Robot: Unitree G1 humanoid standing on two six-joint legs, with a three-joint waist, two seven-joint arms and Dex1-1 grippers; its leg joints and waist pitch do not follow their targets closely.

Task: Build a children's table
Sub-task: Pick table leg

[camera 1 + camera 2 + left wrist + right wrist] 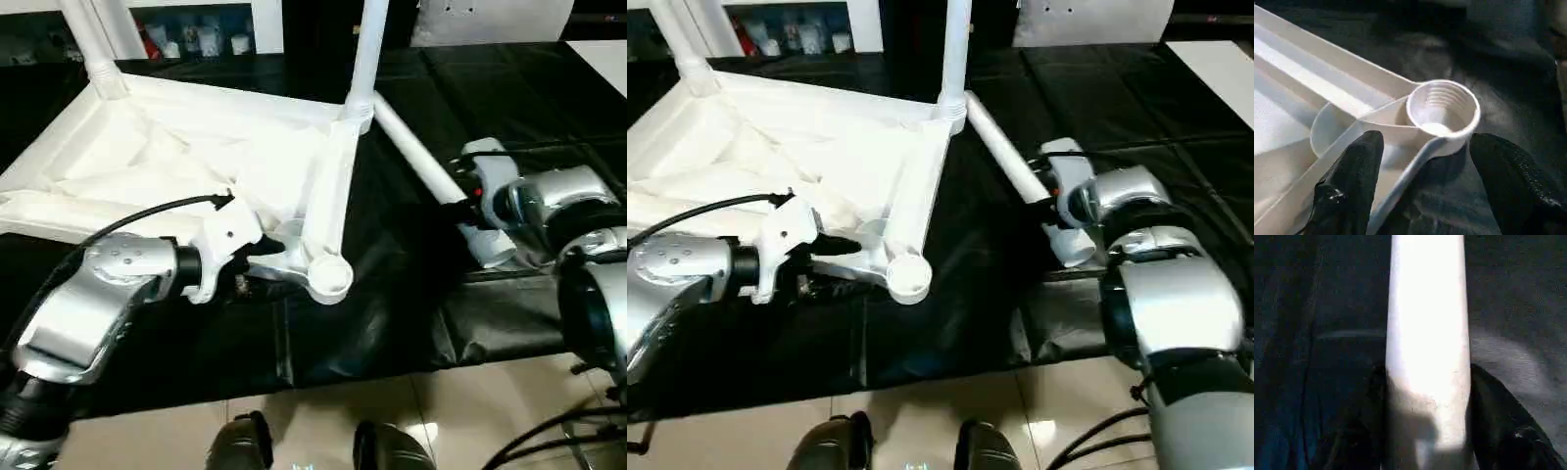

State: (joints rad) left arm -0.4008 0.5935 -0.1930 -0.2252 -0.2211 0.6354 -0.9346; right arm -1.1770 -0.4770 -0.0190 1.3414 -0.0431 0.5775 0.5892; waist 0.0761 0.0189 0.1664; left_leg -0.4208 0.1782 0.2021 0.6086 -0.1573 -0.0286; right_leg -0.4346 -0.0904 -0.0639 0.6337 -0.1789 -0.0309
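Observation:
The children's table (176, 162) lies upside down on the black cover, ribbed underside up. Two white legs stand in its far sockets, one (364, 49) at the far right corner and another (93, 39) at the far left. The near corner socket (329, 277) is empty, with thread rings showing inside it (1442, 110). My left gripper (1425, 171) is open, its fingers (1352, 181) either side of the rim by that socket. A loose leg (416, 157) lies on the cover to the right. My right gripper (1427, 431) is shut on that leg (1427, 333) near its near end.
The black cover (392, 333) ends at a near edge, with tiled floor (323, 421) below it. Two dark rounded shapes (240, 446) show at the bottom. Shelves with small items (196, 39) stand behind. A white sheet (602, 59) lies at the far right.

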